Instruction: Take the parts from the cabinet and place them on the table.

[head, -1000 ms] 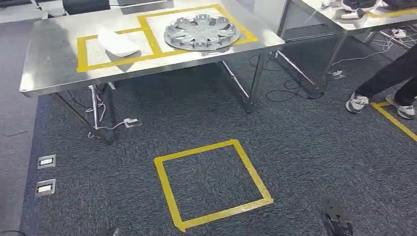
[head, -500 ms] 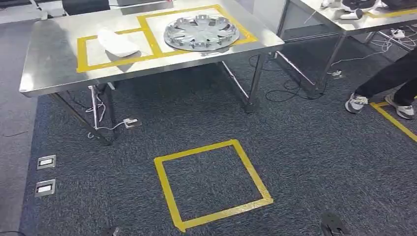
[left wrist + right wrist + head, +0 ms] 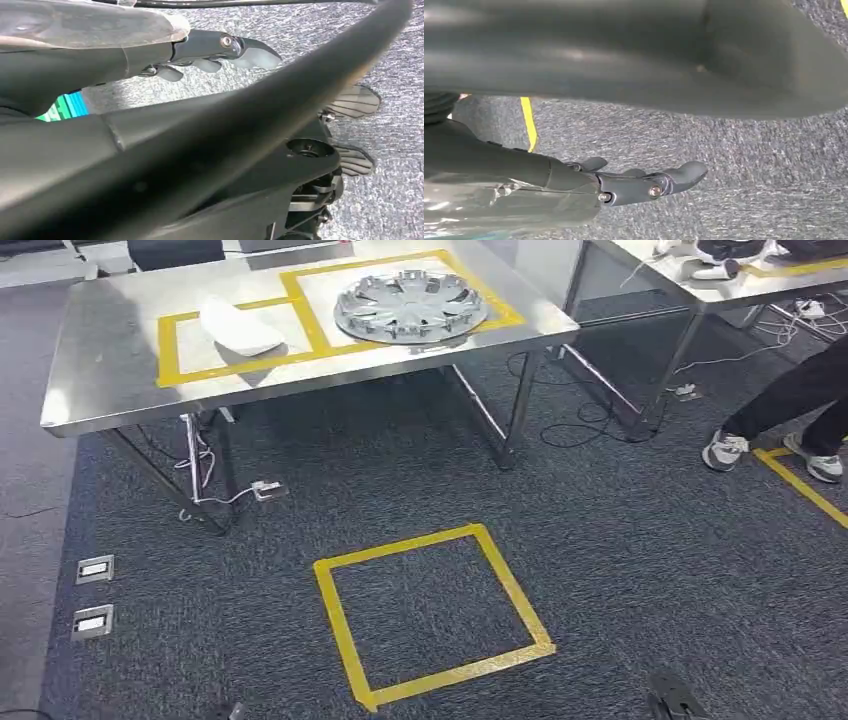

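A silver hubcap [image 3: 410,305] lies flat on the steel table [image 3: 100,370], inside the right yellow-taped box. A white curved part [image 3: 238,326] lies in the left taped box beside it. My left hand [image 3: 215,47] hangs over grey carpet with its fingers stretched out and nothing in it. My right hand [image 3: 639,185] hangs the same way over the carpet, near a strip of yellow tape [image 3: 528,120], and holds nothing. Both hands are far below and short of the table.
A yellow taped square [image 3: 340,620] marks the carpet in front of the table. A person's legs and shoes [image 3: 725,450] stand at the right, by a second table [image 3: 680,285]. Cables [image 3: 590,425] lie under the tables; floor sockets [image 3: 95,568] sit at the left.
The dark shape at the head view's bottom right has slid down toward the picture's edge. The table, the parts and the person have stayed in place.
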Controlling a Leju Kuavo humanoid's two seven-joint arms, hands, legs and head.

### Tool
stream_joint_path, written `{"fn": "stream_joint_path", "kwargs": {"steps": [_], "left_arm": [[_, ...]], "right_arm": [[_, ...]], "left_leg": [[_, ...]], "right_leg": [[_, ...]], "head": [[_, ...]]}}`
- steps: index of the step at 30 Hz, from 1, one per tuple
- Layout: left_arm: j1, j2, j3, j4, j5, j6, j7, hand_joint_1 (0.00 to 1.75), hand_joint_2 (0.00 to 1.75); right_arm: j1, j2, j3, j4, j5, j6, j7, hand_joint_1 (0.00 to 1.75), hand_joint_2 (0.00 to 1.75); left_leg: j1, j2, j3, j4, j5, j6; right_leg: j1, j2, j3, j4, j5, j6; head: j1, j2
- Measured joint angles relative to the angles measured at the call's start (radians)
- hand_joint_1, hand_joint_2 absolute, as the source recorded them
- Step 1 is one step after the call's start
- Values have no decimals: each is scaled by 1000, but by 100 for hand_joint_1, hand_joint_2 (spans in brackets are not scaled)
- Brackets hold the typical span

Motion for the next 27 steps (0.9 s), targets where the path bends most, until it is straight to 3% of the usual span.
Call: {"fn": "stream_joint_path", "kwargs": {"steps": [13, 17, 20, 21, 22, 23, 25, 27], "left_arm": [[1, 6, 0, 0, 3, 3, 0, 0, 0], [5, 8, 0, 0, 5, 3, -1, 0, 0], [8, 11, 0, 0, 7, 3, -2, 0, 0], [8, 11, 0, 0, 8, 3, -2, 0, 0], [7, 11, 0, 0, 8, 3, -3, 0, 0], [7, 10, 0, 0, 9, 3, -5, 0, 0], [7, 11, 0, 0, 9, 3, -8, 0, 0], [6, 13, 0, 0, 9, 5, -8, 0, 0]], "right_arm": [[0, 8, 0, 3, -9, 18, -8, 0, 0], [-1, 10, 0, 5, -9, 26, -10, 0, 0], [-1, 11, 0, 5, -11, 27, -10, 0, 0], [-3, 11, 0, 5, -12, 28, -11, 0, 0], [-4, 11, 0, 5, -13, 28, -11, 0, 0], [-5, 11, 0, 5, -15, 28, -11, 0, 0], [-7, 11, 0, 5, -18, 27, -11, 0, 0], [-4, 11, 0, 6, -21, 27, -11, 0, 0]], "left_leg": [[-1, 0, -3, 11, -6, 8], [-1, 1, -9, 21, -10, 16], [-5, 1, -13, 27, -12, 24], [-6, 1, -11, 18, -7, 31], [11, 4, 2, -6, 6, 38], [6, 10, 9, -13, 8, 41], [5, 16, 11, -13, 7, 46], [3, 22, 13, -12, 3, 47]], "right_leg": [[-1, 0, 1, 0, 0, 2], [-2, 0, 1, 0, 1, 11], [-5, 0, 2, -5, 4, 22], [-6, 1, 6, -11, 8, 28], [-5, 1, 2, -9, 2, 31], [-3, 2, -9, 19, -19, 31], [-5, 3, -81, 182, -100, 34], [-9, 2, -142, 311, -138, 41]], "head": [[-4, 0], [-5, 0], [-4, 0], [-5, 0], [-3, 0], [3, 0], [22, 0], [28, 0]]}}
